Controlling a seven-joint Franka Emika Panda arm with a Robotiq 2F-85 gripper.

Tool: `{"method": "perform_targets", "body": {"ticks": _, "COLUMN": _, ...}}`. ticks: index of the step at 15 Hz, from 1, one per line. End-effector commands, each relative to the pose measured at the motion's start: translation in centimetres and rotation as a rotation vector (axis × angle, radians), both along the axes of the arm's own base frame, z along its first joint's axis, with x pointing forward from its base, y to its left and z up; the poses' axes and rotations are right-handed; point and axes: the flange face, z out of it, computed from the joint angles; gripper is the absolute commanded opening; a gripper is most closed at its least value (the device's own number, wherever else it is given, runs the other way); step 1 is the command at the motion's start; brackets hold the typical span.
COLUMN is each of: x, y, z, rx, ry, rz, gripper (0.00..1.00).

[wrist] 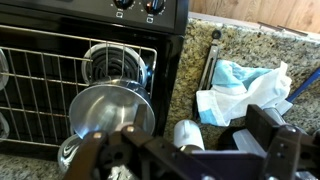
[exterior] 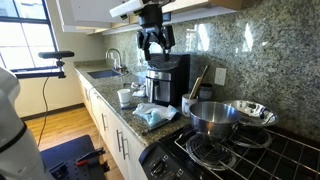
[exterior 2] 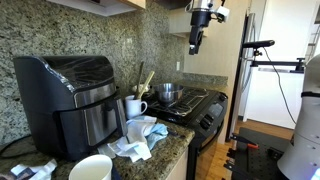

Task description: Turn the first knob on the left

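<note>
The black stove [exterior: 215,150] stands at the end of the granite counter. It also shows in an exterior view [exterior 2: 195,103]. In the wrist view two of its knobs [wrist: 122,4] [wrist: 155,5] show at the top edge, on the front panel. In both exterior views the knobs are small but can be made out. My gripper [exterior: 156,42] hangs high above the counter near the upper cabinets, over the area by the mug and the stove. It is open and empty. It also shows in an exterior view [exterior 2: 195,40] and in the wrist view [wrist: 190,160].
A steel pot [exterior: 212,118] [wrist: 110,110] and a steel bowl [exterior: 250,112] sit on the burners. A black appliance [exterior: 165,78] [exterior 2: 75,95], a white mug [exterior: 125,97] [wrist: 187,133] and a blue-white cloth [exterior: 153,116] [wrist: 240,90] are on the counter. A sink [exterior: 103,73] lies farther along.
</note>
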Motion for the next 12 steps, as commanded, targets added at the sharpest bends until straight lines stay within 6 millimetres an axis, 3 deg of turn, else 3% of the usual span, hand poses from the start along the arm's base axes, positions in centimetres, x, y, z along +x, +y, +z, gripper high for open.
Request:
{"method": "perform_targets", "body": {"ticks": 1, "x": 0.0, "y": -0.5, "z": -0.6, "rx": -0.006, "ry": 0.006, "rz": -0.015, "gripper": 1.0}}
{"method": "perform_targets", "body": {"ticks": 5, "x": -0.4, "y": -2.4, "z": -2.9, "rx": -0.008, "ry": 0.046, "rz": -0.062, "gripper": 1.0}}
{"method": "perform_targets", "body": {"ticks": 12, "x": -1.4, "y": -5.9, "z": -8.8, "rx": -0.011, "ry": 0.116, "rz": -0.158, "gripper": 1.0}}
